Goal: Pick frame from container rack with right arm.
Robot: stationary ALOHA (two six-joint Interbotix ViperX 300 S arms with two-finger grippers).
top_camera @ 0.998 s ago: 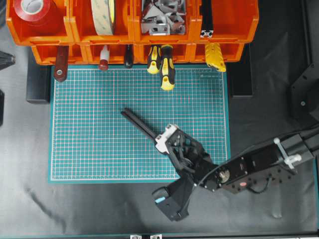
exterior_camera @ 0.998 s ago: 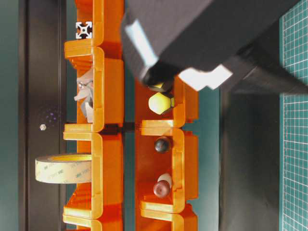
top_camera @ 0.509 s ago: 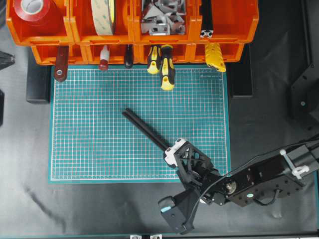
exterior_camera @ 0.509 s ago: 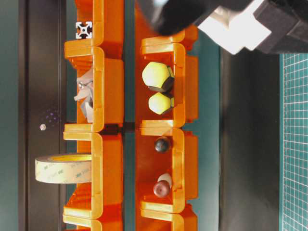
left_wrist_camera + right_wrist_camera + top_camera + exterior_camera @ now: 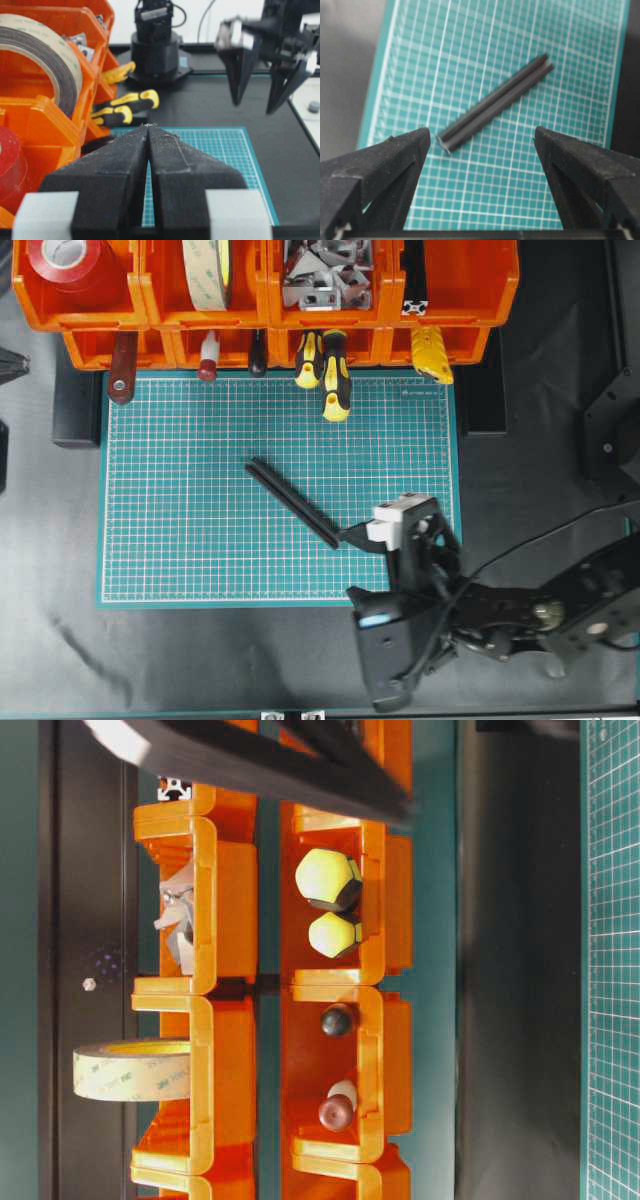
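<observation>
This was a workshop bench set up for robot work. A two-tier orange container rack ran along the back of the dark worktop, its bins holding a red tape roll, a tan tape roll, metal brackets and yellow-and-black screwdrivers. In front of it lay a green gridded cutting mat. Black robot arms stood mounted at the worktop's edges.

Matt black metal on a printed green mat

The frame looks like dull black metal with a silvery cut end; the cutting mat is smooth and matt; the container rack is glossy orange plastic; the right gripper jaws look grainy, rough black plastic
</observation>
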